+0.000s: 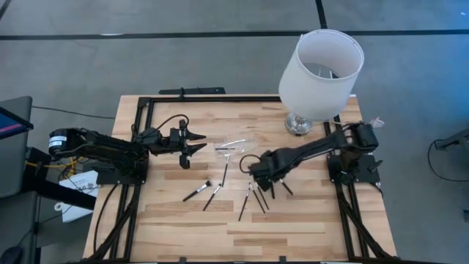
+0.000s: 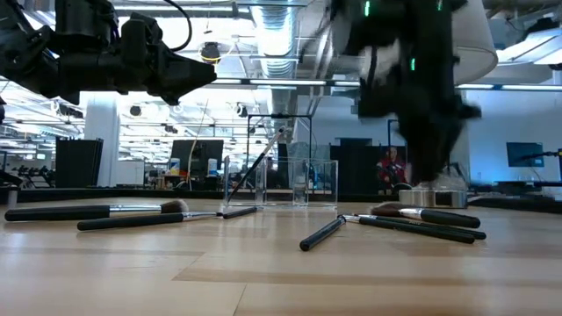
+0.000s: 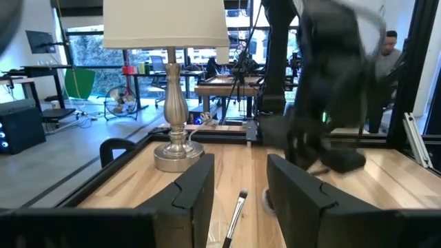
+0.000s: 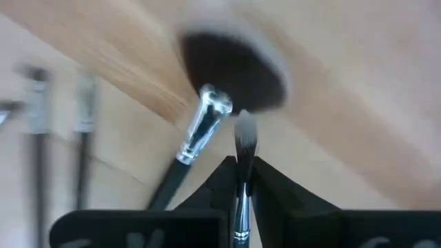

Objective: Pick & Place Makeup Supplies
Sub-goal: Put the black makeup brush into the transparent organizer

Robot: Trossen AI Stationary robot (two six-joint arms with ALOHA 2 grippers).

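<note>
1. Near the table's centre, just toward three o'clock in the high view, the right gripper [image 1: 261,176] is moving fast just above a cluster of makeup brushes [image 1: 253,199]. Its wrist view shows the two fingers pinched on a thin brush [image 4: 242,172] whose bristle tip sticks out past them, so I judge the grasp made.
2. Beside that tip, at about eleven o'clock from it in the wrist view, lies the fan-headed brush [image 4: 207,117], below it on the table. The held brush is already lifted off the table, so carry it on.
3. Two more brushes [image 1: 207,192] lie loose toward seven o'clock of centre; leave them for later passes.
4. The clear container [image 2: 294,183] stands toward twelve o'clock of centre with one brush already leaning in it. Probably it is the goal, so carry the brush there bristles up and lower it before letting go.
5. The lamp [image 1: 321,72] stands at about one o'clock; keep the right arm's swing low and clear of its shade.
6. The left gripper [image 1: 196,141] hovers at about ten o'clock with fingers spread, holding nothing; it is close to the container, so approach from the right side.
</note>
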